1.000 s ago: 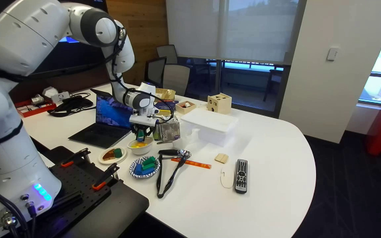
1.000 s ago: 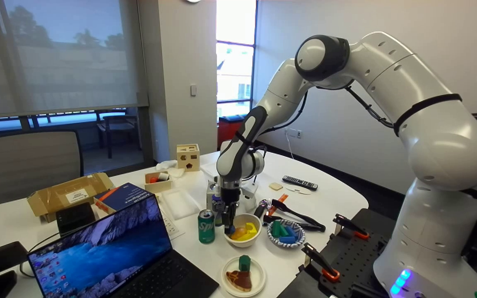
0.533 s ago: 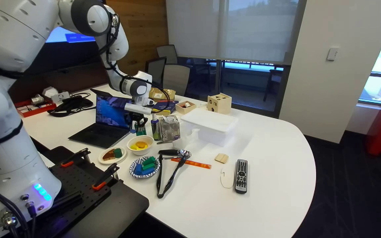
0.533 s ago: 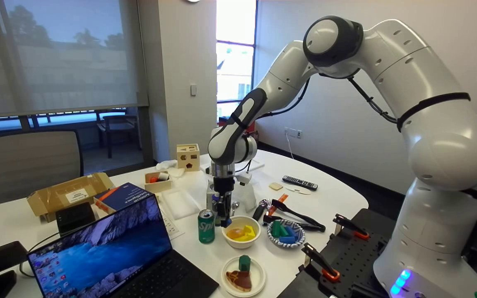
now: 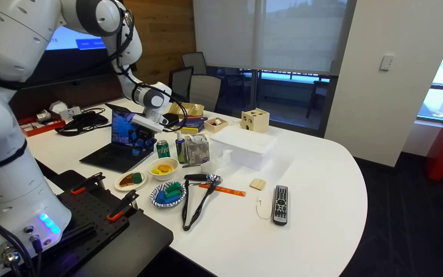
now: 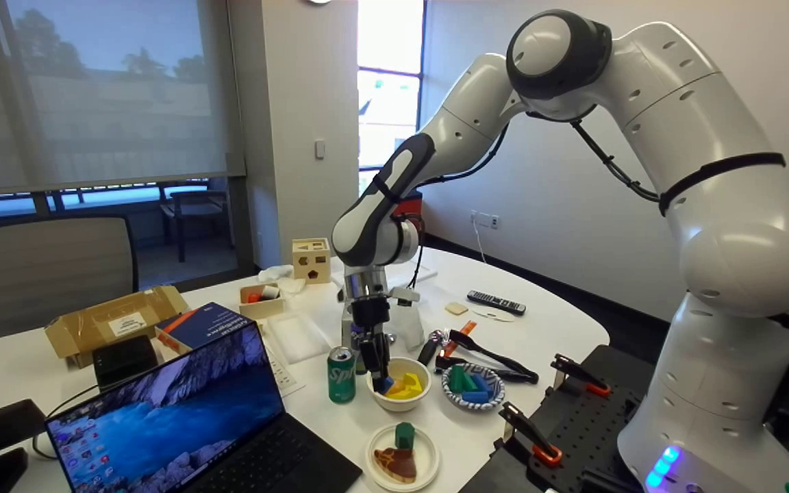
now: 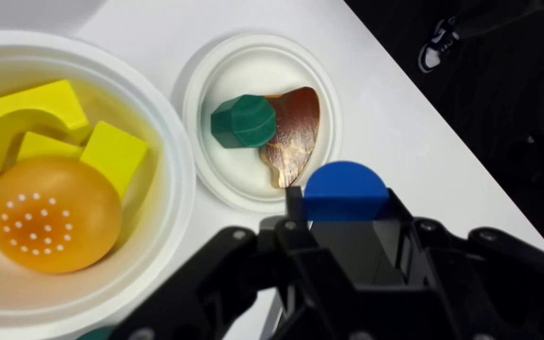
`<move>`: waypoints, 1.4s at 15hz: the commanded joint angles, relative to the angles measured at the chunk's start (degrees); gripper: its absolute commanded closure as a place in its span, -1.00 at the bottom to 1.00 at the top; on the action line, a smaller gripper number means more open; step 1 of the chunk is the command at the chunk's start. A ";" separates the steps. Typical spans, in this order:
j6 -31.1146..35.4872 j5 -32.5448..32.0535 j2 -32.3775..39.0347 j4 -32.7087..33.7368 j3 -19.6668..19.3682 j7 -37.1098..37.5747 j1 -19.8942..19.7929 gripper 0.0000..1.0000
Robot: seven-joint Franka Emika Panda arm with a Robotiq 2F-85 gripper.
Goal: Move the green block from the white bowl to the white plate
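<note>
A dark green block (image 7: 246, 122) stands on the white plate (image 7: 236, 175) beside a brown steak-shaped piece (image 7: 298, 127); the block also shows in both exterior views (image 5: 137, 177) (image 6: 405, 435). The white bowl (image 7: 180, 189) holds yellow blocks (image 7: 114, 153) and an orange bun-like piece (image 7: 52, 215); I see no green block in it. My gripper (image 7: 345, 203) is shut on a blue half-round block (image 7: 346, 186). The gripper (image 5: 140, 146) is raised above the table, in front of the laptop screen in an exterior view. The blue block also shows in both exterior views (image 5: 136, 151) (image 6: 383, 385).
A patterned bowl (image 5: 154, 198) with green and blue blocks stands near the white bowl. A green can (image 6: 341, 375), a spray bottle (image 5: 180, 148), a tissue box (image 5: 197, 150) and the open laptop (image 6: 182, 418) stand close by. Black-handled tongs (image 5: 190, 215) lie beside.
My gripper has moved up and away from the white bowl toward the laptop, carrying the blue block. The green block on the plate has not moved.
</note>
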 commanded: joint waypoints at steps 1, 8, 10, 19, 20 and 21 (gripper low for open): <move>3.21 2.67 3.32 0.22 -0.92 0.32 2.52 0.68; 12.35 0.42 7.91 -0.87 -2.81 5.02 5.60 0.68; 13.14 -0.32 8.12 -1.16 -3.67 6.91 6.29 0.68; 12.35 -3.59 8.13 -0.57 -6.37 13.27 8.73 -0.46; 12.45 -3.84 7.84 -0.74 -6.33 13.24 8.82 -0.63; 12.72 -4.00 7.44 -1.12 -6.14 12.68 8.67 -0.76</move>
